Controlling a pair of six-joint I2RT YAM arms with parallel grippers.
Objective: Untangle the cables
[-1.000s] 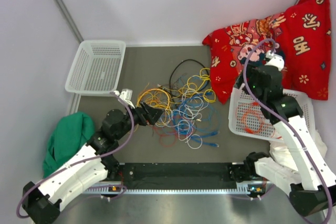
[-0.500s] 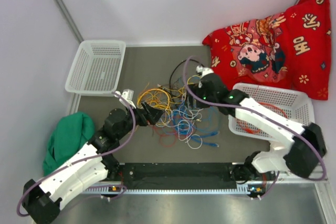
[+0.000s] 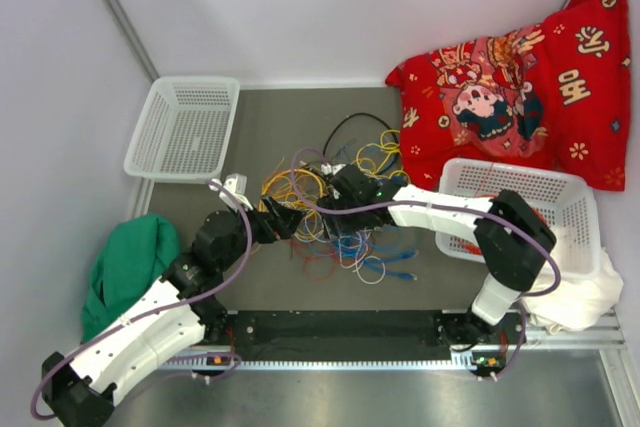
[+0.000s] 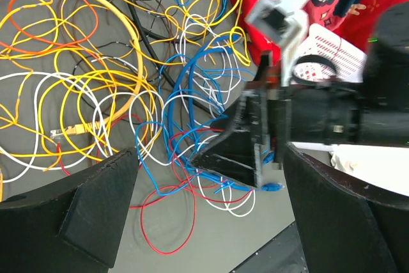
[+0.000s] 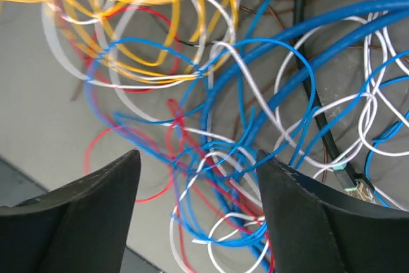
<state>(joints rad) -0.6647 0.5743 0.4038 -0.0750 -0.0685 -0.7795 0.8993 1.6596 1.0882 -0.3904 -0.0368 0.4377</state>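
Heap of thin looping cables in yellow, orange, red, blue, white and black (image 3: 350,247) at the middle of the dark grey counter (image 3: 290,127), between the white mesh basket at the far left (image 3: 160,97) and the white mesh basket on the right (image 3: 530,179). Looks barely thinned: yellow loops (image 4: 83,94) on the left side, blue strands (image 5: 255,87) threaded through white and red ones on the right, black beneath, all in one knot. No single cable laid out apart on the counter. Hint of orange in the right basket beneath the arm, too hidden to call a cable.

Left jaws spread fully wide, held high at the left edge of the heap by the yellow loops, gripping nothing. Right jaws also parted, extended in from the right and poised just above the crossing of blue, white and red. Strands below and between the tips, none pinched as far as shown.

Judged an early stage: choosing a strand, with no separation achieved in the heap itself. Left to do, by the look of it, nearly everything: drawing each colour free, one at a time, and setting it apart.
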